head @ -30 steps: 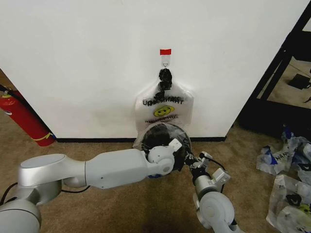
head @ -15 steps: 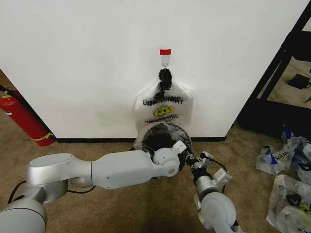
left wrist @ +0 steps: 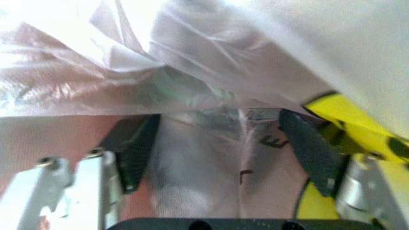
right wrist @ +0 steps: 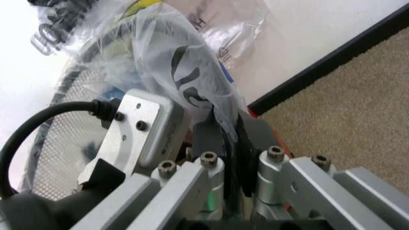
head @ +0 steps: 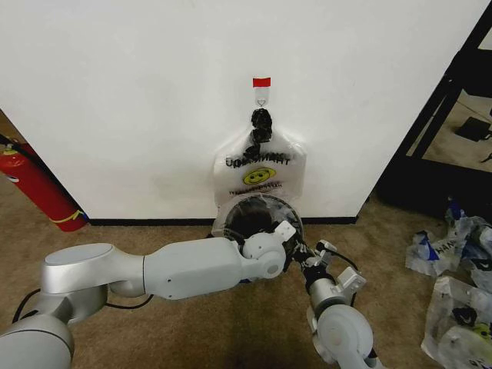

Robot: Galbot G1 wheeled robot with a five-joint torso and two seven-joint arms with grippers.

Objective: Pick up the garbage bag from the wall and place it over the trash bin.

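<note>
- Left gripper spread wide, dark finger pads well apart with thin see-through film of the garbage bag between and just ahead of them, touching neither pad so far as could be told.
- Reached from the left across the carpet to the near rim of the trash bin, the left wrist right against that rim.
- Right gripper pressed together on a fold of the garbage bag, film bunched between the two fingers and draped up over the mesh of the bin.
- Sat just right of the left wrist at the bin's near right edge.
- Garbage bag seen stretched over the bin's mouth, clear plastic wrapping the rim, at the foot of the white wall.
- White smiley bag hung by its black knot from the red-topped hook, directly above the bin.
- Red fire extinguisher leaned at the wall far left.
</note>
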